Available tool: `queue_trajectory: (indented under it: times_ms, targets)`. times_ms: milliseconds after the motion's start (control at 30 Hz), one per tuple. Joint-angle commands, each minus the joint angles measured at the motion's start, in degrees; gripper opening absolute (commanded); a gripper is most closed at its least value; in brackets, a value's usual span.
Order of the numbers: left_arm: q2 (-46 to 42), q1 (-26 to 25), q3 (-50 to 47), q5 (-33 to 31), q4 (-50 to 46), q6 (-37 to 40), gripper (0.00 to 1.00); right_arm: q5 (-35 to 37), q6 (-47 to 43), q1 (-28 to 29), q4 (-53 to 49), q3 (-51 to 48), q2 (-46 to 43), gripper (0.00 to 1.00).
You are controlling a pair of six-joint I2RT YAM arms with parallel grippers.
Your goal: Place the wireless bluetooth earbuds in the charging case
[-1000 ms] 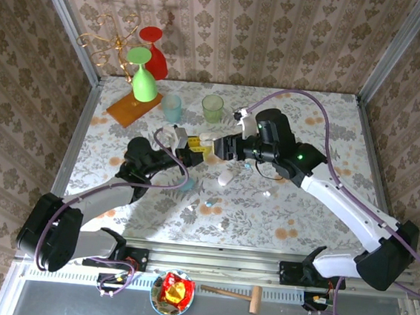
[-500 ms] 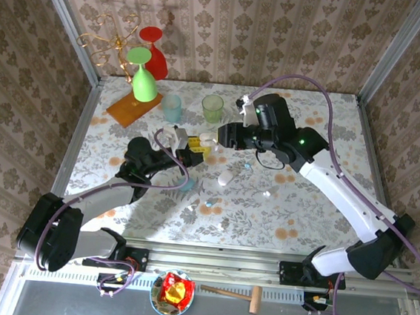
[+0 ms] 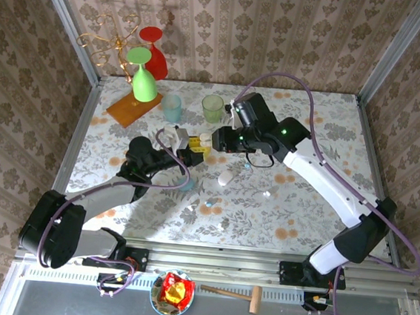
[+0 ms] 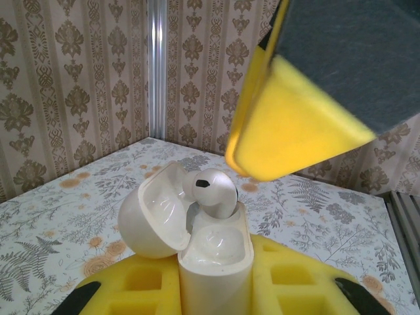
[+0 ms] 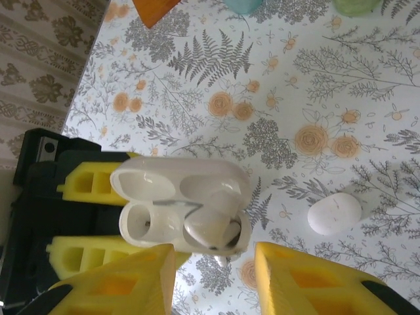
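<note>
Left claw (image 3: 185, 142) is clamped on the charging case (image 4: 214, 259), yellow fingers on both its sides, holding it upright above the tabletop (image 3: 333, 117) near the middle. The lid (image 4: 152, 211) is flipped open and leans back to one side. One white earbud (image 4: 210, 191) sits in the mouth of the case, tilted, with its rounded head poking above the rim; I can't tell how deep it's seated. From the right wrist view it's in the well nearer the right claw, and the other well looks vacant. Right claw (image 5: 213, 259) hangs right at the case, jaws spread, gripping nothing. One yellow finger (image 4: 289, 131) hovers just above the bud without touching it. A closed white case (image 5: 335, 213) lies on the tabletop near the held case, apart from it. Two tiny loose buds, one (image 3: 210, 202) pale blue and one (image 3: 267, 195) white, lie on the tabletop nearer the arm bases.
</note>
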Motion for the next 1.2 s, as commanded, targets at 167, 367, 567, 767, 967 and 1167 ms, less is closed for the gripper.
queue_trajectory:
  times_ms: [167, 367, 567, 767, 967, 1167]
  targets:
    - [-0.3, 0.7, -1.4, 0.9, 2.4, 1.8, 0.0, 0.9, -0.4, 0.8, -3.7, 5.4, 3.8, 0.36]
    - [-0.6, 0.8, -1.7, 1.5, 2.4, 2.0, 0.0, 0.8, -0.7, 1.0, -4.2, 6.6, 5.4, 0.34]
    - [-0.7, 0.8, -1.8, 2.0, 2.4, 2.0, 0.0, 0.5, -1.1, 1.0, -4.6, 7.3, 6.8, 0.32]
    - [-0.9, 0.9, -2.0, 1.8, 2.2, 1.7, 0.0, 0.4, -2.0, 1.0, -5.3, 7.5, 7.4, 0.25]
    - [-1.0, 2.3, -2.0, 3.3, 3.3, -2.1, 0.0, -3.5, -9.2, 0.8, -3.3, 5.2, 5.4, 0.2]
    - [-2.1, 3.3, -2.1, 7.8, 5.5, -7.7, 0.0, -12.4, -19.4, -0.8, -1.9, 2.7, 4.0, 0.2]
